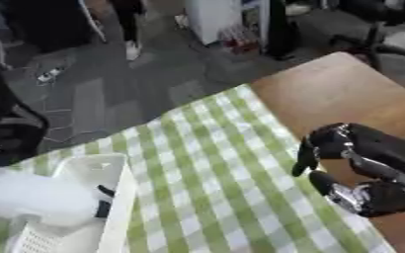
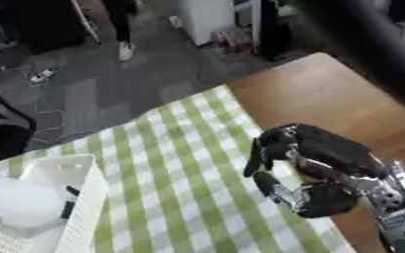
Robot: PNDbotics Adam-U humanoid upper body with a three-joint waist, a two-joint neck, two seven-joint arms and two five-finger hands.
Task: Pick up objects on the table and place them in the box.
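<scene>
Green-and-white checked cloth (image 1: 206, 173), white box (image 1: 102, 173), brown wooden table (image 1: 344, 94), black hand (image 2: 314, 168).

Both head eyes look forward and down, tilted, close over the brown wooden worktop (image 1: 344, 94); both share its green-and-white checked cloth (image 2: 180, 173) and the floor beyond.

Soft, even indoor light, moderately bright; no single source evident. Whole scene blurred, edges smeared. Green-checked cloth (image 1: 215, 183) evenly lit, no hard shadows. Wooden tabletop (image 1: 344, 94) at far right shows warm, dull sheen. Right hand (image 2: 314, 170) carries small highlights on dark shell. White mass (image 1: 33, 197) over box (image 1: 111, 197) at near left washed out, detail lost. Far floor (image 1: 111, 94) dimmer, grey. Dark out-of-focus band crosses far right corner in right eye view.
</scene>
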